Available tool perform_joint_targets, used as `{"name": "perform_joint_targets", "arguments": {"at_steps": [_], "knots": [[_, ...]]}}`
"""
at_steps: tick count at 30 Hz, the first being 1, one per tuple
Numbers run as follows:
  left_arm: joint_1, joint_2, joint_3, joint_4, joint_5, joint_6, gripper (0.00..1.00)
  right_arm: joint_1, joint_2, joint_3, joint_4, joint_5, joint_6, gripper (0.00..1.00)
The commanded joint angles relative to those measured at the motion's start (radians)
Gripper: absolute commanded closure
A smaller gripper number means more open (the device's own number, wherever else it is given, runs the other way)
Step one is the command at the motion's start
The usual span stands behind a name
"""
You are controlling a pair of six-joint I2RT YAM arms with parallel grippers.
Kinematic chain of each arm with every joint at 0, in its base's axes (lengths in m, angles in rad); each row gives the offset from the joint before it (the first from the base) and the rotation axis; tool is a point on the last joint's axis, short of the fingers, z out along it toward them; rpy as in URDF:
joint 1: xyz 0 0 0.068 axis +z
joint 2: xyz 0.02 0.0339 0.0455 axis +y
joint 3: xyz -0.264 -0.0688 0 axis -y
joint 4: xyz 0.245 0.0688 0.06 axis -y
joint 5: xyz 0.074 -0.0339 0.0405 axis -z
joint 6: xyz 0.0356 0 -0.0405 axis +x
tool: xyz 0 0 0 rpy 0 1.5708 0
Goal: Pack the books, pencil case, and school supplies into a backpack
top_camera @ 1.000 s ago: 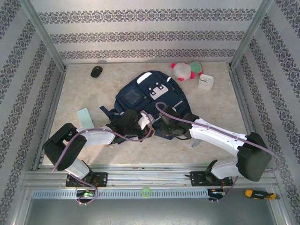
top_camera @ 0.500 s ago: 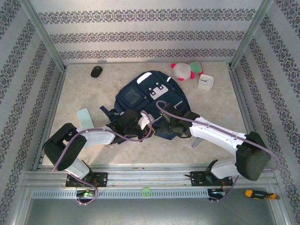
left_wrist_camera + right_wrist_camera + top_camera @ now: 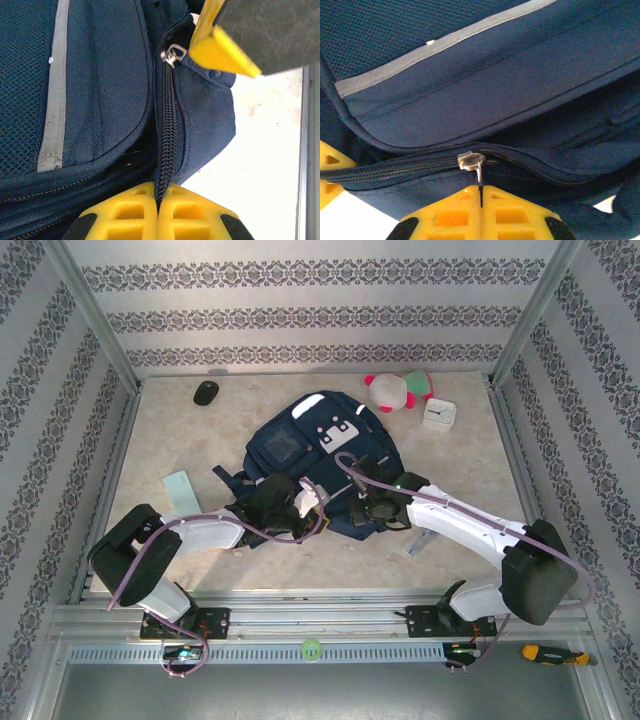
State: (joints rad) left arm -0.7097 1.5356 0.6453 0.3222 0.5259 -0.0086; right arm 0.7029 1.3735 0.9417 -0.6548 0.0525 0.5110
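Note:
The navy striped backpack (image 3: 318, 445) lies flat mid-table. My left gripper (image 3: 161, 192) is shut, pinching the zipper track (image 3: 167, 125) at the bag's near edge (image 3: 290, 502). My right gripper (image 3: 480, 189) is shut on the thin metal pull hanging from the zipper slider (image 3: 470, 161), and sits at the bag's near right edge (image 3: 366, 512). The slider (image 3: 173, 53) lies just beside a right fingertip (image 3: 220, 50). The zipper looks closed to the left of the slider. One of the school supplies, a flat pale teal square (image 3: 178, 485), lies left of the bag. The books and the pencil case are out of view.
A black mouse (image 3: 205, 392) sits at the back left. A pink-and-white plush (image 3: 395, 390) and a white clock (image 3: 438, 415) sit at the back right. A slim pale piece (image 3: 417, 545) lies beside the right arm. Metal rails frame the table's sides.
My right gripper has shut on the zipper pull. The left gripper has stayed shut in place.

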Motion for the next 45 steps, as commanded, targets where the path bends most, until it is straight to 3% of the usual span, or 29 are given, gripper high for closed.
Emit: {"name": "perform_joint_targets", "arguments": {"at_steps": [1, 10, 15, 24, 29, 34, 45], "knots": [[0.001, -0.052, 0.017, -0.048, 0.005, 0.038, 1.0, -0.055, -0.038, -0.041, -0.074, -0.002, -0.03, 0.97], [0.009, -0.072, 0.014, -0.072, 0.012, 0.063, 1.0, -0.101, -0.085, -0.101, 0.031, -0.191, -0.056, 0.99], [0.009, -0.068, 0.025, -0.063, 0.024, 0.056, 1.0, -0.099, -0.063, -0.103, 0.078, -0.229, -0.046, 0.92], [0.009, -0.066, 0.027, -0.068, 0.023, 0.052, 1.0, -0.102, -0.102, -0.05, 0.004, -0.21, -0.02, 0.78], [0.009, -0.066, 0.021, -0.051, 0.023, 0.039, 1.0, -0.105, -0.139, -0.044, 0.01, -0.262, 0.064, 0.73], [0.009, -0.066, 0.023, -0.046, 0.022, 0.038, 1.0, -0.102, -0.128, -0.044, 0.013, -0.247, 0.145, 0.69], [0.009, -0.057, 0.027, -0.033, 0.029, 0.034, 1.0, -0.066, -0.018, -0.019, 0.011, -0.258, 0.157, 0.66]]}}
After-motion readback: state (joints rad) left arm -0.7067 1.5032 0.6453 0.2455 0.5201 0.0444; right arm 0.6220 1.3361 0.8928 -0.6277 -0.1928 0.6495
